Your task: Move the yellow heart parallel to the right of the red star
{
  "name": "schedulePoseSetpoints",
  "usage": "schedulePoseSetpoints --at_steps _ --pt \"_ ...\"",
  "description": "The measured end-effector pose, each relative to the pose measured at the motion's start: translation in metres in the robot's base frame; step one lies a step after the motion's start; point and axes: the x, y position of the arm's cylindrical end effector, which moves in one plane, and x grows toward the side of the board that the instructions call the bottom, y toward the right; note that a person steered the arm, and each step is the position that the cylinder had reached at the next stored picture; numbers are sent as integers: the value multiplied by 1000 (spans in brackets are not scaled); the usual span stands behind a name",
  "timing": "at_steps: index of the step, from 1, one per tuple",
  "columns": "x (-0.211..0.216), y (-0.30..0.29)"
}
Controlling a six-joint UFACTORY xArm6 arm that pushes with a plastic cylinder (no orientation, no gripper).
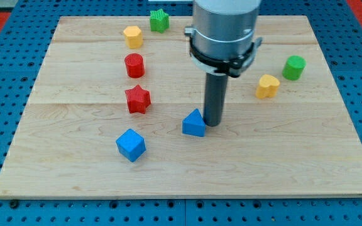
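The yellow heart (268,86) lies at the view's right, just left of and below a green cylinder (293,67). The red star (137,99) lies left of centre. My tip (212,123) rests on the board near the centre, right beside the blue triangular block (194,123), at that block's right edge. The tip is between the red star and the yellow heart, well short of the heart and below its level.
A red cylinder (134,65) stands above the red star. A yellow hexagonal block (132,36) and a green star (159,21) lie near the view's top. A blue cube (131,144) lies at lower left. The wooden board (294,163) sits on blue pegboard.
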Motion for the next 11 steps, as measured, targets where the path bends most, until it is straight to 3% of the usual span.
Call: schedulePoseSetpoints --at_steps 1,2,4,6,8,9,10,11 --pt "-13 104" --pt "-57 115" --pt "-86 125" --pt "-97 71" --pt "-137 49" --pt "-81 52" --pt "-94 45" --pt "-163 40"
